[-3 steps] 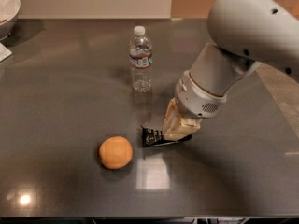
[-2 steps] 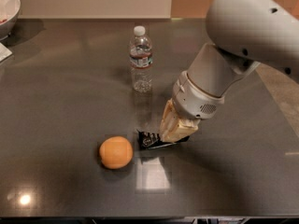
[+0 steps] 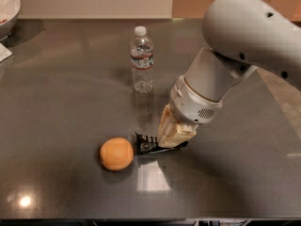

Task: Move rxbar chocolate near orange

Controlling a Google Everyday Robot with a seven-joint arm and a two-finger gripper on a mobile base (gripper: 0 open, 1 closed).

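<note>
The orange (image 3: 116, 153) sits on the dark grey table (image 3: 56, 102) at the front, left of centre. The rxbar chocolate (image 3: 148, 144), a flat black wrapper with white lettering, lies right beside it on the right, almost touching it. My gripper (image 3: 173, 136) is down on the bar's right end, its cream fingers (image 3: 175, 128) over the wrapper and hiding part of it. The white arm reaches in from the upper right.
A clear water bottle (image 3: 141, 60) stands upright behind the bar, towards the back centre. A white bowl (image 3: 7, 8) sits at the back left corner, with a white scrap (image 3: 3, 52) below it. The table's right edge runs by the arm.
The gripper and the rxbar chocolate have moved a little to the left, towards the orange. The orange and the bottle have not moved.
</note>
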